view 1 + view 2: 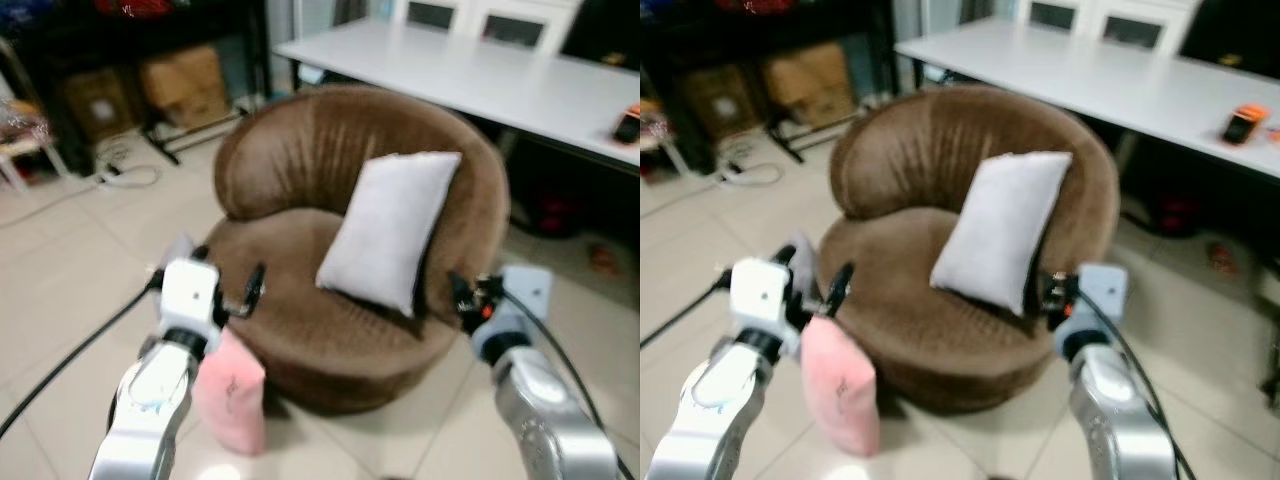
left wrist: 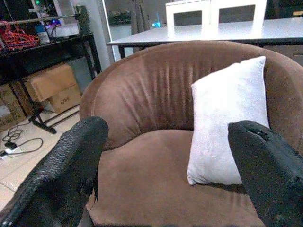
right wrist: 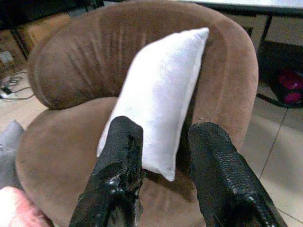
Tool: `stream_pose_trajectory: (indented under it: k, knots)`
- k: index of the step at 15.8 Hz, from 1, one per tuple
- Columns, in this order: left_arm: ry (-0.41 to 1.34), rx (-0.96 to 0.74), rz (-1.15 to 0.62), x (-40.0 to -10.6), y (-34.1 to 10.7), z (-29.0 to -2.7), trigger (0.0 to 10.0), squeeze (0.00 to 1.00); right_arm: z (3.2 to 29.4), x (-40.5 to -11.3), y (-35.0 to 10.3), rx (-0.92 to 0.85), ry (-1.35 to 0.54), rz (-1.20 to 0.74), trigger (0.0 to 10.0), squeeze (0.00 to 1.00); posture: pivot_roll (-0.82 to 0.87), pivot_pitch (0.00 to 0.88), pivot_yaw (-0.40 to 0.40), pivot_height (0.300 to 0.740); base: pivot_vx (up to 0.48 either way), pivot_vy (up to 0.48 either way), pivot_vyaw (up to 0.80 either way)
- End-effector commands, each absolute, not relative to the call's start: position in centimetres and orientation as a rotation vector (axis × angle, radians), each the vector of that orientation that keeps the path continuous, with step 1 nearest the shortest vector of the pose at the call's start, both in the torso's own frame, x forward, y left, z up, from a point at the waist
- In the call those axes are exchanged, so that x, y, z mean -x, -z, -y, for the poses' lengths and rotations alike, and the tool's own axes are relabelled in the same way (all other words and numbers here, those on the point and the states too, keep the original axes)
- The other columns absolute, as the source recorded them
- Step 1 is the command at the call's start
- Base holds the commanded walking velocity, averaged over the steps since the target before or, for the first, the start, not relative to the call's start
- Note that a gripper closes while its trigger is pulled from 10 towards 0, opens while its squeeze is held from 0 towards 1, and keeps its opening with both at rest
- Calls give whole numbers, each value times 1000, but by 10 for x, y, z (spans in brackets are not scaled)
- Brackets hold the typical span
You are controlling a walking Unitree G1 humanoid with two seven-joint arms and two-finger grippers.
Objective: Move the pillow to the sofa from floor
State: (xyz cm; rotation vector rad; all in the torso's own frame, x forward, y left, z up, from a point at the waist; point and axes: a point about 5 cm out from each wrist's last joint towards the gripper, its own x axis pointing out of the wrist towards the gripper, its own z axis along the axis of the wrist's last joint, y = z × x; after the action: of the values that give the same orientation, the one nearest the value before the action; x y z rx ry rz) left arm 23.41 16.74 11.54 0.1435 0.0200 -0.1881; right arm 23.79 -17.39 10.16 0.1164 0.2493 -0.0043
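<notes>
- A white rectangular fabric pillow (image 1: 392,229) leans upright on the seat of the round brown velvet tub sofa (image 1: 290,150), its top edge against the backrest on the sofa's right half.
- Judged from that placement, one pillow is already delivered to the sofa.
- A pink soft pillow (image 1: 232,393) stands on the tiled floor (image 1: 70,270), touching the sofa's front base on the robot's left side; if it counts toward the task, it is not yet moved.
- A grey soft item (image 3: 8,142) lies on the floor just beside the pink pillow; what it is cannot be made out.
- The left claw (image 2: 165,161) hovers before the sofa seat, fingers spread wide with nothing between them.
- The right claw (image 3: 163,156) sits close in front of the white pillow's lower corner, fingers parted and empty, not touching the fabric as far as can be seen.
- Assessment: the white pillow appears released and at rest; remaining work, if any, is the pink pillow on the floor.
- A long white surface (image 1: 470,70) stands behind the sofa, carrying an orange-and-black object (image 1: 1244,123) near its right end.
</notes>
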Motion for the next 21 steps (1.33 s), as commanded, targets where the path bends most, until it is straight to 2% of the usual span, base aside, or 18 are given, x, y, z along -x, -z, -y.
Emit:
stream_pose_trajectory:
  k: [1,6,21]
  knots:
    - [169,-149,-14,-235,-116,-169,10000,0,175,-238,-105,-107,-3,-236,10000,0,-117,0,4,740,0,0,0]
    - [161,-134,-13,-234,-114,-169,10000,0,171,-237,-103,-110,-29,-237,10000,0,-117,0,-3,740,0,114,0]
    - [148,-147,-39,-225,-106,-172,10000,0,166,-226,-93,-125,-34,-274,10000,0,-108,0,-8,740,0,342,0]
